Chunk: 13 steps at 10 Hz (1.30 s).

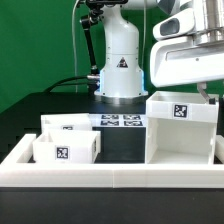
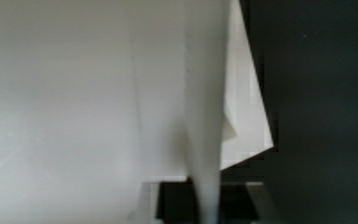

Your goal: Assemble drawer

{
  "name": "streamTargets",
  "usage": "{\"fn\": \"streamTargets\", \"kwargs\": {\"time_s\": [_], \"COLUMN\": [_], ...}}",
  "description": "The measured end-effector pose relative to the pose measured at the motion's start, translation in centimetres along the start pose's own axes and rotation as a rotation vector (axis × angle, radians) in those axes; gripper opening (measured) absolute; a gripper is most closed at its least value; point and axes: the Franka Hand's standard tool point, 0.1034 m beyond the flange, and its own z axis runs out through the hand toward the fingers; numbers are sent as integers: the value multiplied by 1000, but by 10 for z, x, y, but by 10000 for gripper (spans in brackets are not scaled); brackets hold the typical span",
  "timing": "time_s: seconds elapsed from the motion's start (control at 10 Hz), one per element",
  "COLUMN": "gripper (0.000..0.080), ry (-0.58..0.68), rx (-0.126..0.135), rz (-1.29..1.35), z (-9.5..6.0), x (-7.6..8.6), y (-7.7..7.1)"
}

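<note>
big white open-fronted plastic box [image 1: 180, 135] sits near, at the exterior view's right; gripper [image 1: 206, 92] straddles its far-right rim, clamped on it; looks like the box-grabbing step; next needs a release

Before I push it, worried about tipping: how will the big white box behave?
The big box probably slides rather than tips: broad flat base. Likely light, since its walls look thin. Smooth plastic may slip when gripped.
</note>
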Motion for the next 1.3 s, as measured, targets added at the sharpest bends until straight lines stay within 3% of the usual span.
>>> {"fn": "streamTargets", "kwargs": {"time_s": [0.3,0.9,1.1,1.3], "gripper": [49,54,54,55], "ry": [26,25,21,6], "rx": [30,34,54,58], "rz": [173,475,588,698], "z": [0,0,-1,0], "x": [14,20,32,32], "y": [3,12,18,17]}}
